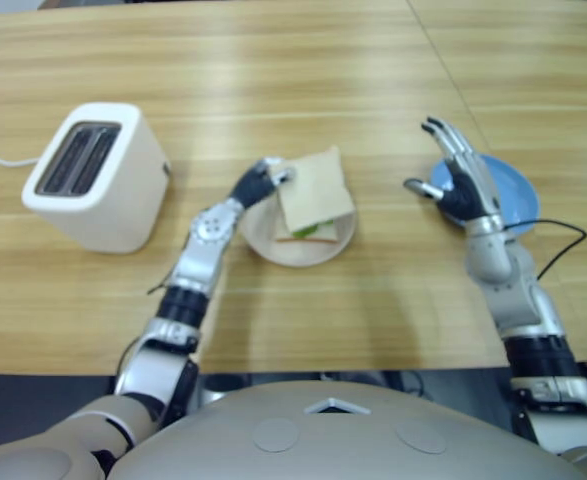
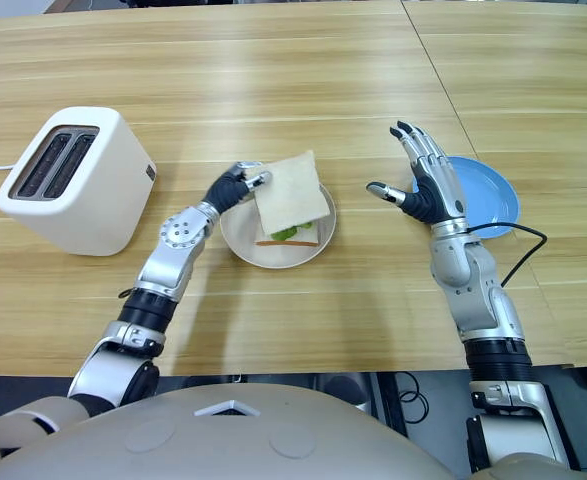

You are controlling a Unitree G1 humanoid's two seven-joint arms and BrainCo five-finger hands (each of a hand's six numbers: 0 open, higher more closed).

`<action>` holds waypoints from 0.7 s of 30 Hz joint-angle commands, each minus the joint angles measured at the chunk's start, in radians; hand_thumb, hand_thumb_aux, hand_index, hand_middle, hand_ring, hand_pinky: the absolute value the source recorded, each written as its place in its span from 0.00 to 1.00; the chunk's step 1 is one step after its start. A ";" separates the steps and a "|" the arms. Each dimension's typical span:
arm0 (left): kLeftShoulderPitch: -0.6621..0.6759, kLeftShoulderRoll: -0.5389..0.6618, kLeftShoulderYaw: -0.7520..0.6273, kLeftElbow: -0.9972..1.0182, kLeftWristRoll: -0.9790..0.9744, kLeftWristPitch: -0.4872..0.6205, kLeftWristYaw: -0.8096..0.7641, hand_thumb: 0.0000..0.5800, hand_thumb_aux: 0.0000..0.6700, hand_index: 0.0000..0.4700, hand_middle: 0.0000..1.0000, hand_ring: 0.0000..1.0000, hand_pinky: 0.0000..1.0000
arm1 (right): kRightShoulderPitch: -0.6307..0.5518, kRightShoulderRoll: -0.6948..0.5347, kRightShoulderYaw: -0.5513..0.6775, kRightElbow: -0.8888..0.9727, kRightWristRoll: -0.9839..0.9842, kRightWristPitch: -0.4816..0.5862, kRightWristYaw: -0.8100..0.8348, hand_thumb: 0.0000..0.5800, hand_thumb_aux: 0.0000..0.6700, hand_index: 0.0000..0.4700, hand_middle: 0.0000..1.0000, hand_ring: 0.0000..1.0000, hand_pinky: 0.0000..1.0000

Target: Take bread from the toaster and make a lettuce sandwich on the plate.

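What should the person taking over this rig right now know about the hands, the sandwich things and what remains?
Left hand: fingers closed on the left corner of the top bread slice.
Right hand: open, holding nothing, raised above the table near the blue plate.
Things: the toaster stands at the left, no bread sticking out of its slots. The white plate in the middle carries the sandwich, with lettuce showing under the top slice.
Done: bread is out and the bottom slice stacked with lettuce on the plate.
Left: probably to lower the top slice onto the lettuce, let go and draw the left hand back.
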 commanded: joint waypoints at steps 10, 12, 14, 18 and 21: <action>-0.209 0.050 -0.034 0.442 0.120 -0.147 0.102 1.00 1.00 0.98 1.00 1.00 1.00 | -0.001 0.003 0.031 0.001 -0.034 -0.005 0.003 0.00 0.00 0.00 0.00 0.00 0.00; -0.220 0.056 -0.024 0.461 0.107 -0.154 0.095 1.00 1.00 0.98 1.00 1.00 1.00 | -0.002 0.002 0.042 0.001 -0.042 -0.006 0.009 0.00 0.00 0.00 0.00 0.00 0.00; -0.226 0.054 -0.005 0.476 0.082 -0.155 0.069 1.00 1.00 0.98 1.00 1.00 1.00 | -0.002 -0.001 0.064 0.001 -0.059 -0.012 0.015 0.00 0.00 0.00 0.00 0.00 0.00; -0.202 0.028 0.045 0.433 -0.014 -0.147 -0.037 1.00 1.00 0.98 1.00 1.00 1.00 | -0.011 -0.002 0.112 0.007 -0.099 -0.019 0.024 0.00 0.00 0.00 0.00 0.00 0.00; -0.183 0.015 0.059 0.402 -0.050 -0.129 -0.095 1.00 1.00 0.98 1.00 1.00 1.00 | -0.017 -0.001 0.131 0.011 -0.111 -0.021 0.026 0.00 0.00 0.00 0.00 0.00 0.00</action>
